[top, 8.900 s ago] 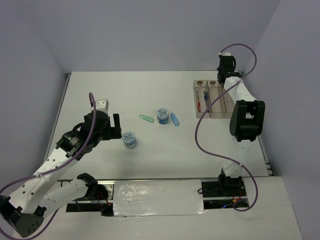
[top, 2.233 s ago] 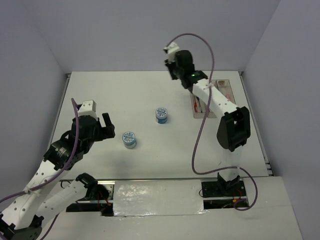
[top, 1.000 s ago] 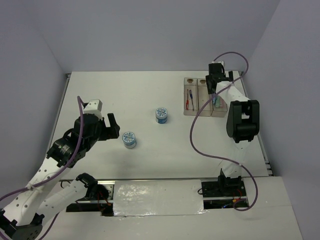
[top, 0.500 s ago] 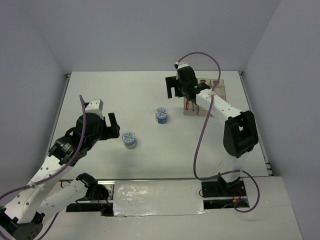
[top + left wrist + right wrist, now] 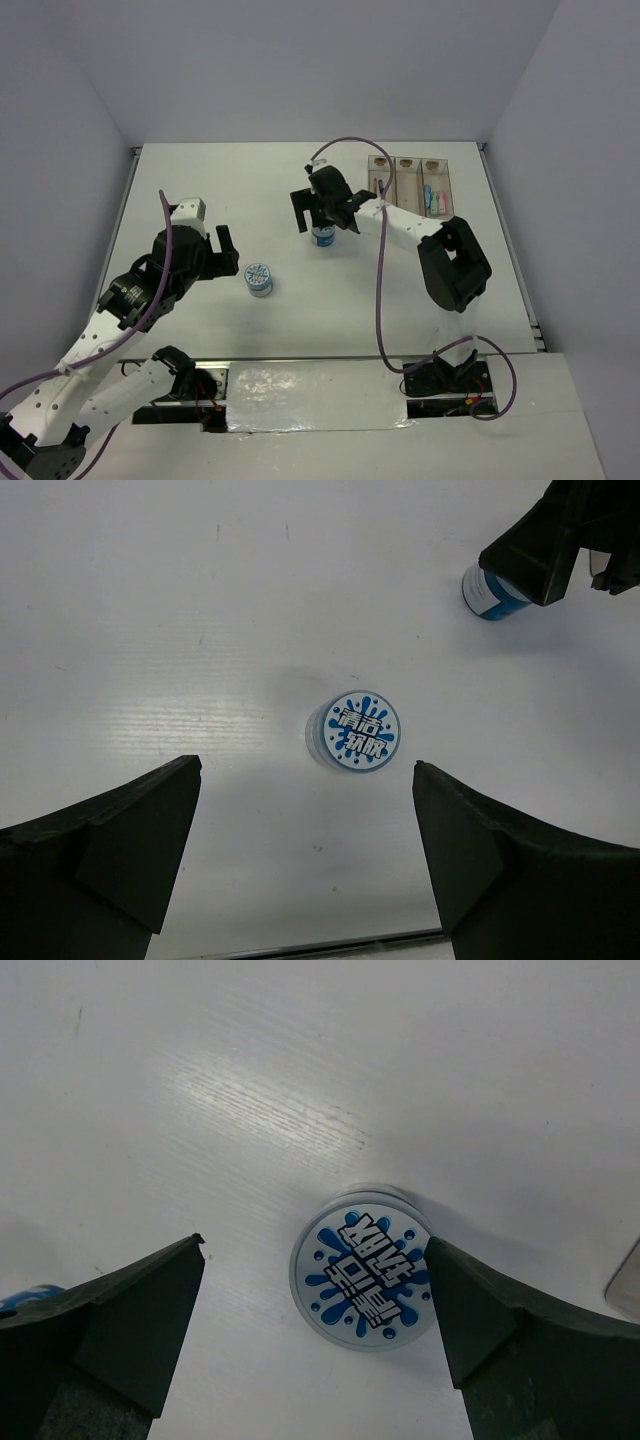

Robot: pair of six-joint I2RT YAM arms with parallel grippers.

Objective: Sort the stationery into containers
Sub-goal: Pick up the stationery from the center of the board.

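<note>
Right jaws wide apart over far tub (image 5: 362, 1278), off-centre: closing may knock it across worktop (image 5: 200, 1060). Left jaws apart too, over near tub (image 5: 352, 731).

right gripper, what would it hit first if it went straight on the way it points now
Most likely the lidded tub: in the wrist view it lies on the table straight ahead of the right gripper, between its open jaws. How far off is unclear.

Bright, even overhead light is flooding the white bench (image 5: 300, 320). Shadows are falling soft and faint. Mild glare is streaking it in both wrist views.
</note>
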